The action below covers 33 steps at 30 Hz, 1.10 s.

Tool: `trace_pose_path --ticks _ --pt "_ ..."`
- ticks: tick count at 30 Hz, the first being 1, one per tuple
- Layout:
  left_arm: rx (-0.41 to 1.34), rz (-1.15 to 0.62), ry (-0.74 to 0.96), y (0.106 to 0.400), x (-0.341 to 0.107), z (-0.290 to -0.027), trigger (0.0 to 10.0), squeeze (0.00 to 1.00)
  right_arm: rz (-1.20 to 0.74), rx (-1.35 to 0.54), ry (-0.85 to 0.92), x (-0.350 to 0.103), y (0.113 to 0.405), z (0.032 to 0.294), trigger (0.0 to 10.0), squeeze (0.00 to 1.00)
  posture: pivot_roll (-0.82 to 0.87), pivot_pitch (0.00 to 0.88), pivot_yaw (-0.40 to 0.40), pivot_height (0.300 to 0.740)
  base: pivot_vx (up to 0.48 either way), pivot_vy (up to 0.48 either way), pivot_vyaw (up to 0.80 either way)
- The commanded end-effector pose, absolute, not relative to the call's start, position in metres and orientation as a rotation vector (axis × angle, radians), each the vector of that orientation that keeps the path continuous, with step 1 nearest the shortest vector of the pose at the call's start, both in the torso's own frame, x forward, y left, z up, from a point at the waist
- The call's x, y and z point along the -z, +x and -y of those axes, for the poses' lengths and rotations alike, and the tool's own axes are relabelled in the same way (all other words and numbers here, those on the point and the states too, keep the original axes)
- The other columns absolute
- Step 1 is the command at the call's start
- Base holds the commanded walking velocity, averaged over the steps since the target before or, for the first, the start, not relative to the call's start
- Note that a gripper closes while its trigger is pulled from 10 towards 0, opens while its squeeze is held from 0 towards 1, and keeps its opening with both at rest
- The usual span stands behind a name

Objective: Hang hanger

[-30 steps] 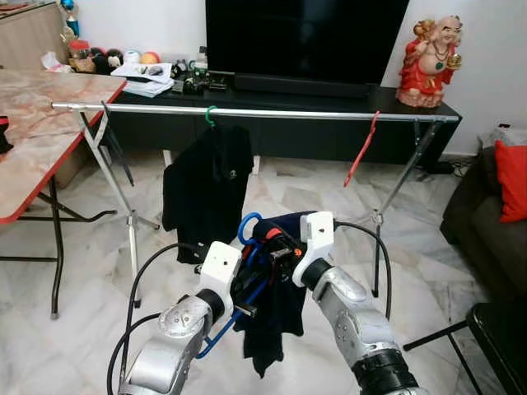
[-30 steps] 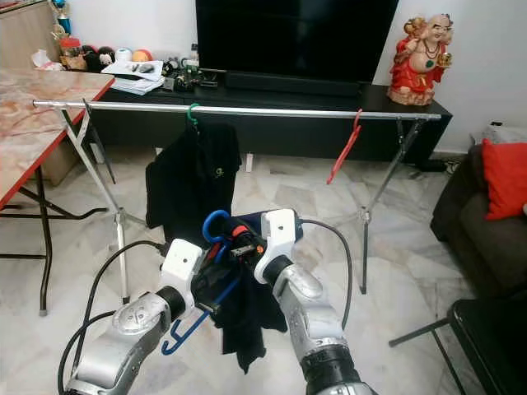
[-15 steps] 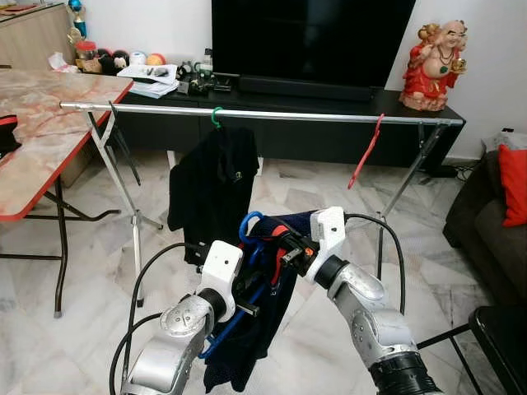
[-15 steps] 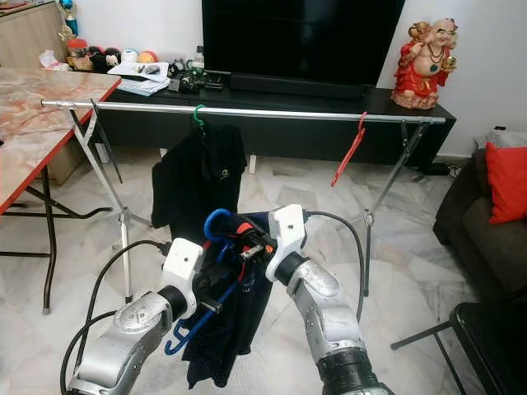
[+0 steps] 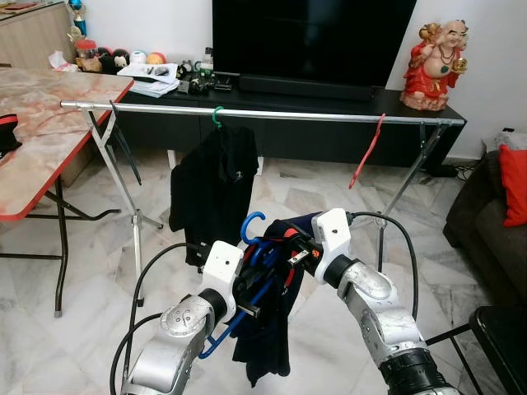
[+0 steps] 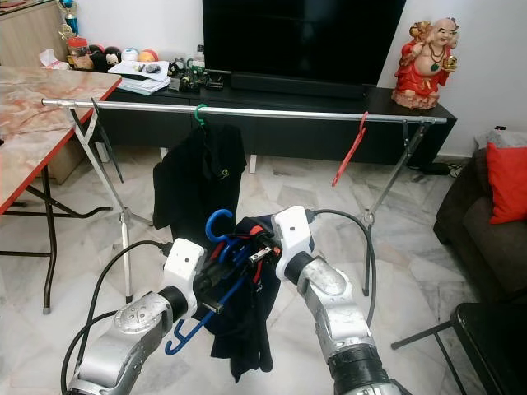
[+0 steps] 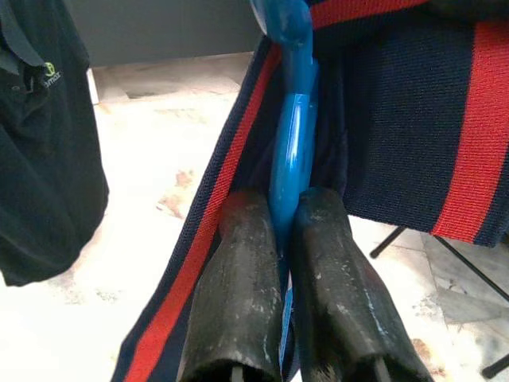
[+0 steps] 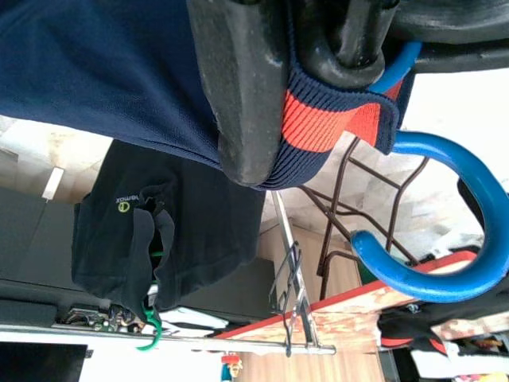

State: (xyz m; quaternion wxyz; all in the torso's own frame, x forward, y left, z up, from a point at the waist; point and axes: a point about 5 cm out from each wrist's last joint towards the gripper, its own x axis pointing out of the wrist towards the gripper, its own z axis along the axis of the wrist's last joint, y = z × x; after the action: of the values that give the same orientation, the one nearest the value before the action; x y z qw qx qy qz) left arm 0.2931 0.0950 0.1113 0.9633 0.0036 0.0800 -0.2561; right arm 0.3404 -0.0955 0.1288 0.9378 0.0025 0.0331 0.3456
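Both grippers hold a blue plastic hanger (image 5: pixel 251 271) draped with a navy red-striped shirt (image 5: pixel 272 329), low in front of the long silver clothes rail (image 5: pixel 272 114).

Left gripper (image 7: pixel 280 239) is clenched on the hanger's blue stem, fingers (image 7: pixel 238 294) tight either side of it. Right gripper (image 5: pixel 290 247) pinches the shirt's red-banded collar edge (image 8: pixel 322 119) just beside the hook. The hanger sits well below and short of the rail, hook (image 6: pixel 217 224) up and curling toward the rail, long axis slanting down toward the left arm. On the rail: black shirt on a green hanger (image 5: pixel 210 185), and right of it an empty red hanger (image 5: pixel 365 152). The free rail stretch between those two lies straight ahead and above the hook, so likely lift and reach forward; both arms about equally near.
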Motion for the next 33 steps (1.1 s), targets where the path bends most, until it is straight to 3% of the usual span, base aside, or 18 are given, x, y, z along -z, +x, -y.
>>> trace_pose_path --ticks 1,3,4,5,6,12,23,24,25,29,30,31,33 --pt "0.552 -0.156 -0.011 0.293 -0.114 -0.089 10.0 0.00 -0.052 -0.704 -0.015 -0.132 0.342 0.096 10.0 0.00 0.19 0.000 -0.095 0.740 0.000 0.000 0.00" --pt "0.581 -0.157 -0.014 0.292 -0.114 -0.087 10.0 0.00 -0.051 -0.709 -0.015 -0.132 0.342 0.094 10.0 0.00 0.19 0.000 -0.095 0.740 0.000 0.000 0.00" --pt "0.596 -0.157 -0.015 0.291 -0.114 -0.085 10.0 0.00 -0.052 -0.709 -0.016 -0.132 0.343 0.093 10.0 0.52 0.19 0.000 -0.095 0.740 0.000 0.000 0.00" --pt "0.602 -0.156 -0.017 0.290 -0.114 -0.084 10.0 0.00 -0.051 -0.711 -0.019 -0.132 0.343 0.092 10.0 0.82 0.19 0.000 -0.095 0.740 0.000 0.000 0.00" --pt "0.604 -0.156 -0.018 0.290 -0.114 -0.084 10.0 0.00 -0.051 -0.718 -0.020 -0.133 0.342 0.090 10.0 1.00 0.19 0.000 -0.096 0.740 0.000 0.000 0.00" --pt "0.556 -0.120 -0.069 0.293 -0.119 -0.086 10.0 0.00 -0.063 -0.774 -0.063 -0.130 0.338 0.084 10.0 1.00 0.19 0.000 -0.099 0.740 0.000 0.000 0.00" --pt "0.532 -0.111 -0.102 0.296 -0.121 -0.089 10.0 0.00 -0.156 -0.670 -0.195 -0.115 0.341 0.094 10.0 0.96 0.19 0.000 -0.098 0.740 0.000 0.000 0.00" --pt "0.528 -0.110 -0.105 0.296 -0.121 -0.089 10.0 0.00 -0.158 -0.652 -0.194 -0.115 0.342 0.097 10.0 0.21 0.19 0.000 -0.099 0.740 0.000 0.000 0.00" --pt "0.528 -0.110 -0.106 0.296 -0.121 -0.089 10.0 0.00 -0.157 -0.650 -0.191 -0.116 0.343 0.097 10.0 0.02 0.19 0.000 -0.100 0.740 0.000 0.000 0.00" --pt "0.526 -0.111 -0.108 0.296 -0.120 -0.089 10.0 0.00 -0.162 -0.671 -0.191 -0.116 0.341 0.096 10.0 0.00 0.18 0.000 -0.099 0.740 0.000 0.000 0.00" --pt "0.525 -0.112 -0.108 0.296 -0.120 -0.089 10.0 0.00 -0.168 -0.685 -0.196 -0.116 0.339 0.095 10.0 0.58 0.18 0.000 -0.099 0.740 0.000 0.000 0.00" --pt "0.522 -0.113 -0.108 0.296 -0.120 -0.089 10.0 0.00 -0.178 -0.700 -0.210 -0.115 0.338 0.096 10.0 0.98 0.18 0.000 -0.099 0.740 0.000 0.000 0.00" --pt "0.519 -0.113 -0.108 0.296 -0.120 -0.090 10.0 0.00 -0.203 -0.718 -0.234 -0.112 0.335 0.098 10.0 1.00 0.18 0.000 -0.099 0.740 0.000 0.000 0.00"
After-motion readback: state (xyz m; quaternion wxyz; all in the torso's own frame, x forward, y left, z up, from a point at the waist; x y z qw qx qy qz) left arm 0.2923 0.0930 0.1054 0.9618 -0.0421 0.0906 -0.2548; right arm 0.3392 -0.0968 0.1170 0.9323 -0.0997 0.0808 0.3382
